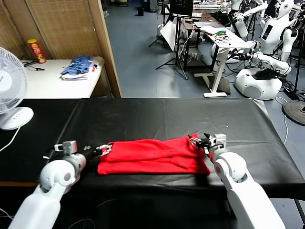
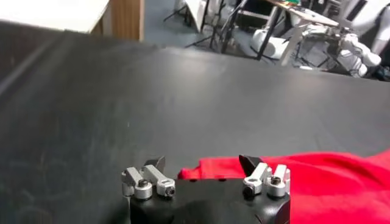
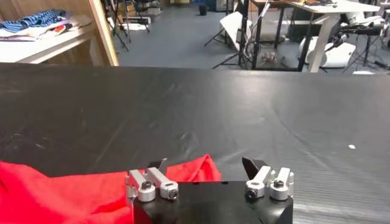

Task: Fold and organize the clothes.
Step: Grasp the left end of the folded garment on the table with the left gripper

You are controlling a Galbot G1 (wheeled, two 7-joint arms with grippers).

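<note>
The clothes, a bright red T-shirt (image 1: 152, 156), lie folded into a long flat band on the black table (image 1: 162, 117), near its front edge. My left gripper (image 1: 106, 149) stands open at the band's left end. In the left wrist view the red cloth (image 2: 329, 182) has a corner lying between the spread fingers of the left gripper (image 2: 203, 163), held by neither. My right gripper (image 1: 202, 140) is open at the band's right end. In the right wrist view a red corner (image 3: 195, 169) lies loose on the table between the spread fingers of the right gripper (image 3: 205, 164).
A white fan (image 1: 9, 81) stands at the table's left edge. Behind it, a white side table holds a blue striped pile (image 1: 78, 67) and a red can (image 1: 35, 50). Other robots (image 1: 267, 71) and desks stand on the floor beyond the table.
</note>
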